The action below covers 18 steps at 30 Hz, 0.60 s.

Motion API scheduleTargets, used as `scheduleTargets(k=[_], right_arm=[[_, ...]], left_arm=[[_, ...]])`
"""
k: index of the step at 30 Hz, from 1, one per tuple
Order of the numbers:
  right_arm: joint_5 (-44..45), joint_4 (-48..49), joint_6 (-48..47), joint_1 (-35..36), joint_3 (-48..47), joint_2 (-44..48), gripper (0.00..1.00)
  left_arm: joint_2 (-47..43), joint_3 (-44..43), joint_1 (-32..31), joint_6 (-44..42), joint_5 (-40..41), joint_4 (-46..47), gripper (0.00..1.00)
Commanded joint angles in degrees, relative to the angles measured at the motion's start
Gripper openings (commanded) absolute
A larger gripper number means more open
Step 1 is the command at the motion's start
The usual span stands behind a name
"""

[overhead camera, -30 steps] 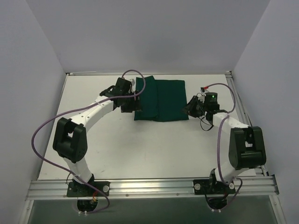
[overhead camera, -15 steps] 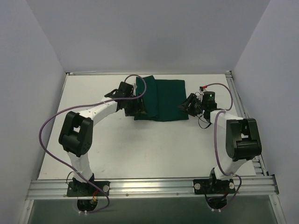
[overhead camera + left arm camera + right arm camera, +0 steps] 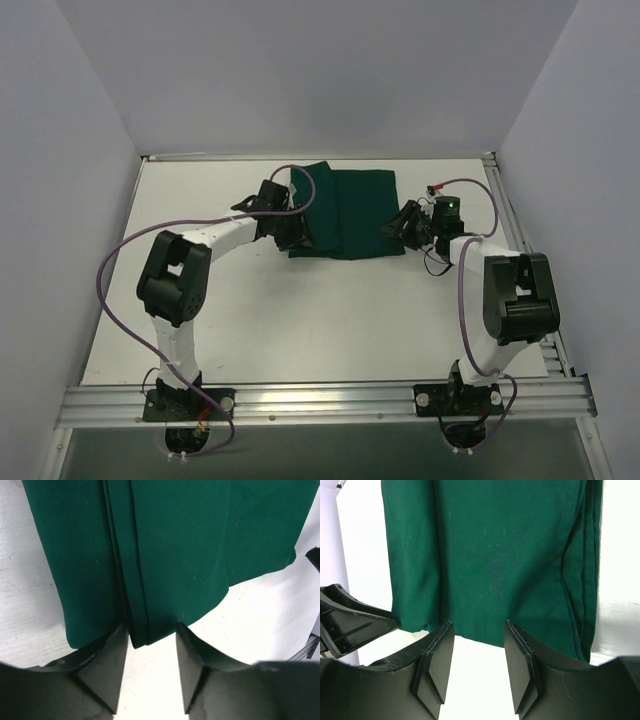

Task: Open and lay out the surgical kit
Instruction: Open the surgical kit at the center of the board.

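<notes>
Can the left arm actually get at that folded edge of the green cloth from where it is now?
Probably yes: the left gripper has its jaws open on either side of the green cloth at its folded edge, with nothing else in the way.

White arms [image 3: 225,238], bulky black joints [image 3: 172,282], purple cables [image 3: 100,285]; left hand [image 3: 151,627] and right hand [image 3: 478,625] black.

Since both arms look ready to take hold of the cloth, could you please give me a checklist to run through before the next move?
1. Left claw open: ok.
2. Right claw open: ok.
3. Layered edge of the green cloth wrap lies between the left claw's fingers: ok.
4. The wrap's near edge reaches in between the right claw's fingertips: ok.
5. Wrap lying flat and folded on the table: ok.
6. What lies inside the wrap: cannot tell, the cloth hides it.
</notes>
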<state>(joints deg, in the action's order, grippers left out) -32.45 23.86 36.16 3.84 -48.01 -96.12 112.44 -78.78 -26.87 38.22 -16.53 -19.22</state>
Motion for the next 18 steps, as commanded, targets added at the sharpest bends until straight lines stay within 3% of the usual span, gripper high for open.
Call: scheduleTargets(k=[1, 2, 3, 6, 10, 13, 18], right_arm=[[-0.51, 2.07, -0.39, 0.12, -0.95, -0.47, 0.44], [-0.51, 2.24, -0.22, 0.12, -1.03, -0.91, 0.44], [-0.51, 2.51, -0.13, 0.12, -1.12, -1.79, 0.43], [-0.86, 3.65, 0.31, 0.12, -0.86, -3.55, 0.38], [1.15, 4.18, 0.66, 0.12, -0.42, -4.78, 0.30], [3.78, 3.04, 1.01, -0.06, -0.51, -6.01, 0.16], [7.22, -0.65, 0.67, -0.23, -1.12, -7.94, 0.09]], left_arm=[[1.38, -1.73, 0.07, 0.19, -1.04, 2.96, 0.50], [1.29, -1.55, -0.02, 0.28, -1.30, 3.14, 0.46], [1.29, -1.64, 0.07, 0.19, -1.39, 3.23, 0.37], [0.94, -2.16, 0.07, -0.25, -1.48, 3.23, 0.27], [0.23, -3.48, 0.24, -0.95, -1.92, 2.44, 0.02], [-1.43, -4.10, 0.24, -1.48, -1.66, 2.26, 0.02], [-4.51, -6.03, 0.68, -3.50, 0.53, -0.02, 0.02]])
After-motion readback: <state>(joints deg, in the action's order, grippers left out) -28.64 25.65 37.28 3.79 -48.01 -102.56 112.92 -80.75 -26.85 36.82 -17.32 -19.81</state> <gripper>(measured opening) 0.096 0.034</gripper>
